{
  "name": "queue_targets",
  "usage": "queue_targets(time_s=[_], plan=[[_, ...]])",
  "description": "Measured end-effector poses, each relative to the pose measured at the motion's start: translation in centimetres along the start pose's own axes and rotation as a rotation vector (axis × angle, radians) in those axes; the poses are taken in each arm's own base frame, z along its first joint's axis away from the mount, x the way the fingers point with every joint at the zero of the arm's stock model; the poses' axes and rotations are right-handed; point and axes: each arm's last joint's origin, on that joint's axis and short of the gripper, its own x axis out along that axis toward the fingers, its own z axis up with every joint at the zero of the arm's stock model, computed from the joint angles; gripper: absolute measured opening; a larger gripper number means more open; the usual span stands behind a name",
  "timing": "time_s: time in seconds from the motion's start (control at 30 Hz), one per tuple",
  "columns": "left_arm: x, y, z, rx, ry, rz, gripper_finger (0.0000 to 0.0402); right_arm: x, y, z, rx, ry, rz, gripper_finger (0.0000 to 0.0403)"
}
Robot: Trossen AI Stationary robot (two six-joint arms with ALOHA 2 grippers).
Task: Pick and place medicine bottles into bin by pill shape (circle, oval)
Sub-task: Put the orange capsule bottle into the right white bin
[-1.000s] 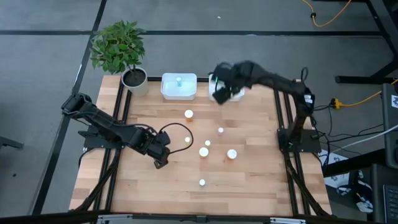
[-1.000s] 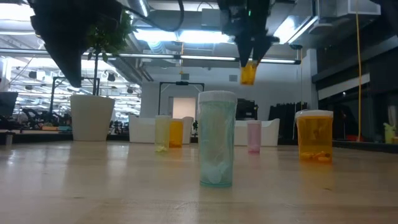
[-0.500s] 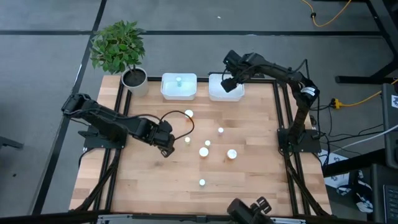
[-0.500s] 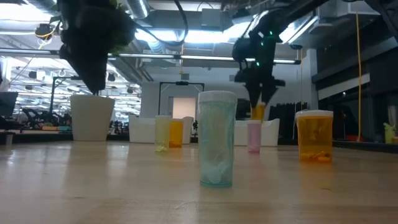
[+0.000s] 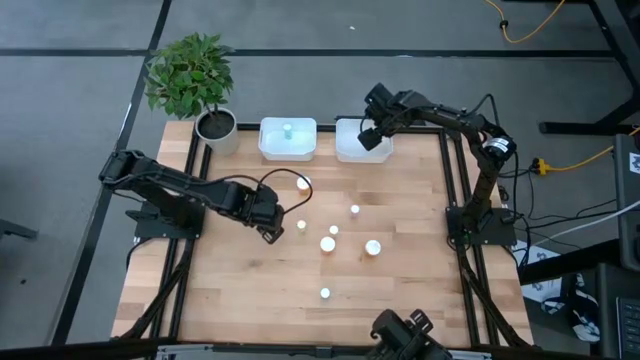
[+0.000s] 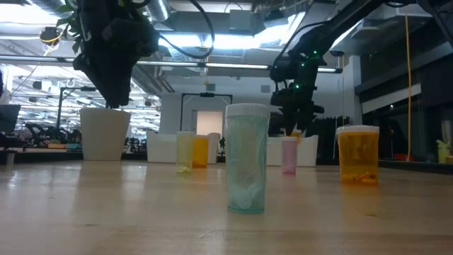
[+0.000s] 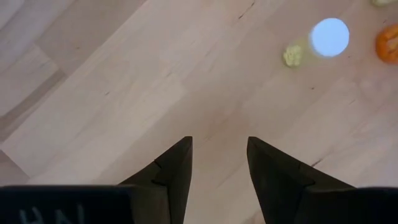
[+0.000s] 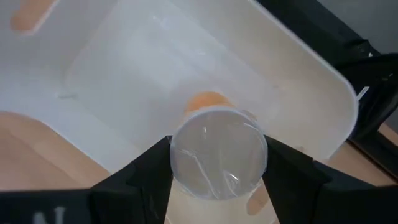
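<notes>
The right pincer point(image 8: 217, 163) grasps an orange bottle point(image 8: 217, 160) over the bin point(image 5: 352, 152) at the bench's one o'clock; placing is underway, release comes next. The left pincer point(image 7: 219, 162) hangs released, empty, mid-bench.

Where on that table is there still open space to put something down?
Bare wood runs along the table near edge, around one lone bottle, and by the right rail. Crowded: the bottle cluster mid-table, the left gripper beside it, and the two bins behind.
</notes>
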Motion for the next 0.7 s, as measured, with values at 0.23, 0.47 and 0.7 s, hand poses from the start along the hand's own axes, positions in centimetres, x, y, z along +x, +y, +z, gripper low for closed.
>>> queue_targets(time_s=[0.23, 0.47, 0.7], plan=[[0.00, 0.00, 0.00, -0.001, 0.000, 0.000, 0.0147, 0.04, 0.00, -0.27, -0.086, 0.026, 0.008, 0.0213], [0.00, -0.02, 0.02, -0.027, -0.004, -0.001, 0.0147, 0.22, 0.03, -0.59, -0.134, 0.065, 0.030, 0.0213], [0.00, -0.02, 0.02, -0.029, -0.005, 0.000, 0.0147, 0.43, 0.00, -0.58, -0.127, 0.070, 0.021, 0.0223]])
